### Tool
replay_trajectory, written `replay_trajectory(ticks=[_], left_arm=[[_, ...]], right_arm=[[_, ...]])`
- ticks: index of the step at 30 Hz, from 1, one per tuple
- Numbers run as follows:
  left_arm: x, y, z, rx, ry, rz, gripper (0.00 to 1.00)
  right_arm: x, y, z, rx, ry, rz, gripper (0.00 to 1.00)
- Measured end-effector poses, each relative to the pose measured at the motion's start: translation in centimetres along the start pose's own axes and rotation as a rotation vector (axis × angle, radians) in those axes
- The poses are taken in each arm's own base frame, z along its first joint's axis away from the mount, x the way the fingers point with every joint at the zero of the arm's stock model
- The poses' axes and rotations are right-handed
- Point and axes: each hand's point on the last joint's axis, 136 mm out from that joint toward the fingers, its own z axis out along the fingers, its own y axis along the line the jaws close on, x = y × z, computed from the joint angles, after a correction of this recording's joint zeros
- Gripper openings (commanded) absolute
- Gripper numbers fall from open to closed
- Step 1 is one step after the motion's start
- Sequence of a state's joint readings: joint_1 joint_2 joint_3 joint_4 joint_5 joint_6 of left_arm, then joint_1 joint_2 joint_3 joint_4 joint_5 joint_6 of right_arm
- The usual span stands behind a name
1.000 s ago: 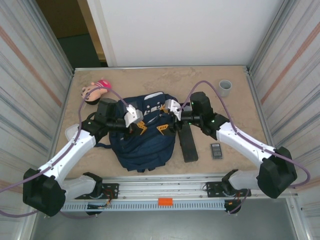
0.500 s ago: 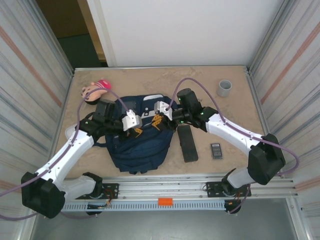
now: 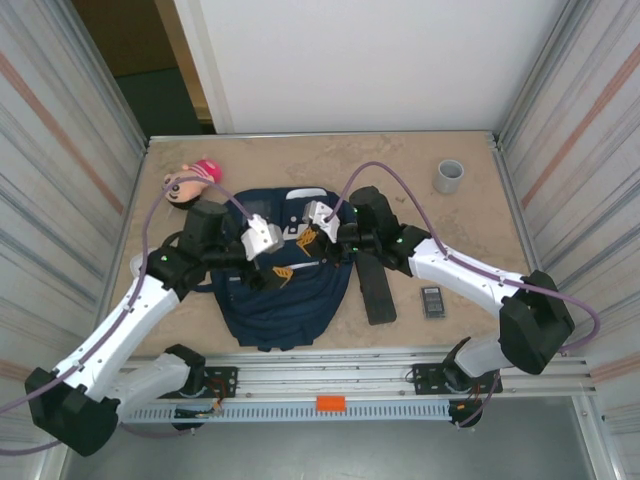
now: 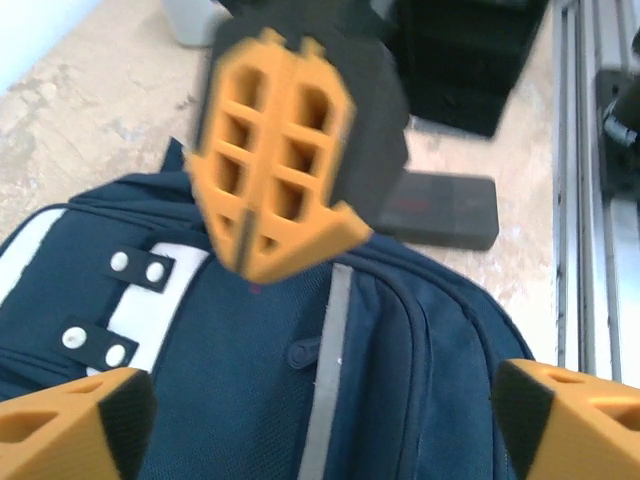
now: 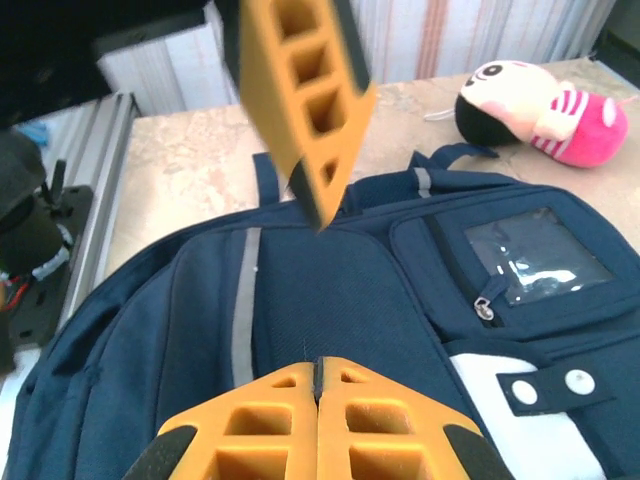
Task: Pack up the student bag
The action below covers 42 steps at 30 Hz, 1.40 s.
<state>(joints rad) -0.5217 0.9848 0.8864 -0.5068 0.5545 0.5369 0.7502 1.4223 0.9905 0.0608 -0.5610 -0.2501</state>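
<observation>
You had the navy blue fabric student bag (image 3: 285,310) lying flat in the middle of the beige stone-patterned table (image 3: 480,220). Its front faced up, its top pointed toward the far edge and its bottom toward the arm bases.

Your left gripper (image 4: 320,425) hovered over the front pocket with its orange fingers (image 4: 70,430) spread wide apart, one at each bottom corner of the left wrist view, and nothing was held between them. Under it ran the thin pale stripe (image 4: 328,330) across the pocket. The white patches with black snap tabs (image 4: 150,315) sat off to one side of that stripe.

Your right gripper (image 5: 318,375) was close above the bag's upper middle, facing the left one, with its two orange fingers pressed flat together. From the left wrist camera its closed tip sat just over the fabric. You could not tell from either view whether it touched the cloth.

A clear window pocket (image 5: 530,250) showed near the top of the bag.

A long flat black rectangular block (image 3: 375,285) lay just beside the bag's right edge. A small dark rectangular device (image 3: 432,301) lay further right, apart from the block. A small grey cup (image 3: 449,176) stood upright near the far right corner. A plush doll with black hair and a pink outfit (image 3: 190,182) lay near the bag's top left corner.
</observation>
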Motion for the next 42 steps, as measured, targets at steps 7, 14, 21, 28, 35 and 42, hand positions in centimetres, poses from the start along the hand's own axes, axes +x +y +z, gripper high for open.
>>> replay_trajectory(ticks=[7,14,21,28,35,42], left_arm=[[3.4,-4.1,4.7,0.048,0.219,0.132,0.99],[6.5,-3.0,8.4,-0.035,0.411,0.154,0.98],[6.8,-3.1,9.2,-0.038,0.426,0.126,0.06],[5.9,-2.2,5.1,-0.104,0.231,0.166,0.0],[6.2,-1.8,1.4,-0.133,0.094,0.192,0.0],[6.6,-2.4,1.4,-0.101,0.101,0.249,0.0]], right_arm=[[3.0,-1.7,-1.8,0.097,-0.012,0.141,0.27],[6.3,-2.8,-5.0,0.215,-0.023,0.258,0.38],[7.0,-3.0,-7.9,0.295,-0.067,0.294,0.53],[9.5,-4.5,-9.2,0.369,-0.034,0.325,0.67],[12.8,-5.0,-6.8,0.281,0.134,0.287,0.72],[12.2,-5.4,-3.9,0.111,0.2,0.177,0.73]])
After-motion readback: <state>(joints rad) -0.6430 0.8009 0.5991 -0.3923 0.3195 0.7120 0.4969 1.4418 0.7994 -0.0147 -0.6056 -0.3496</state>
